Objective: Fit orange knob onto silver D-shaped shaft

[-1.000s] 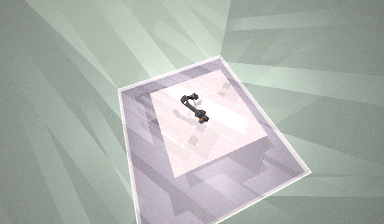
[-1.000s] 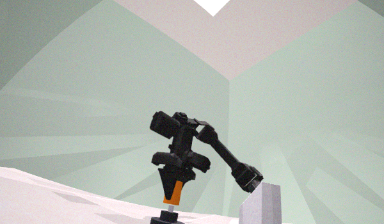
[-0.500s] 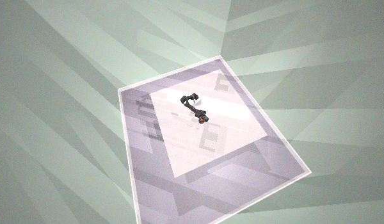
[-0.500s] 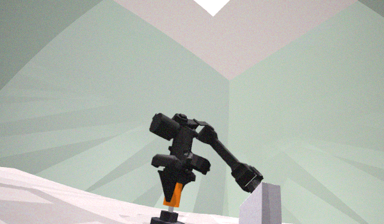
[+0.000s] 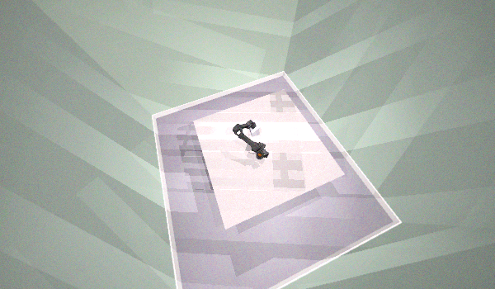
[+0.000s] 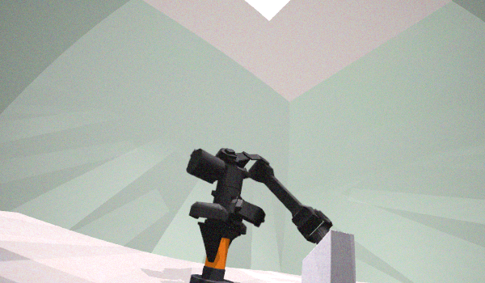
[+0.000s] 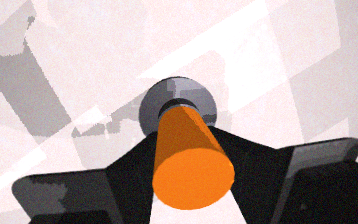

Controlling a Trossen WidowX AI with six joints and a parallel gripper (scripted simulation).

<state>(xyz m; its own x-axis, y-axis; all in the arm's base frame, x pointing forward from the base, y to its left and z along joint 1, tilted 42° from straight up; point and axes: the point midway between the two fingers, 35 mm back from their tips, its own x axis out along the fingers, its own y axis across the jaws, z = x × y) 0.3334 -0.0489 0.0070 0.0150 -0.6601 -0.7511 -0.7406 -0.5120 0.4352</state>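
Note:
The orange knob (image 5: 260, 154) (image 6: 222, 254) (image 7: 193, 179) is a tall cylinder, nearly upright in the exterior view. My gripper (image 6: 216, 255) (image 7: 182, 133) points down and is shut on the knob, with a finger on each side. The round pedestal (image 6: 213, 274) (image 7: 152, 107) has a grey disc and a darker collar. In the exterior view the knob's lower edge meets the collar's top, with no gap visible. The silver shaft is hidden, as are the hole and both flat sides, so their alignment does not show.
A pale grey block (image 6: 343, 259) stands beside the arm's lower end in the exterior view. The arm (image 5: 247, 140) (image 6: 280, 192) arches from there to the knob. The pale table top (image 5: 238, 202) carries shadows and bright light patches.

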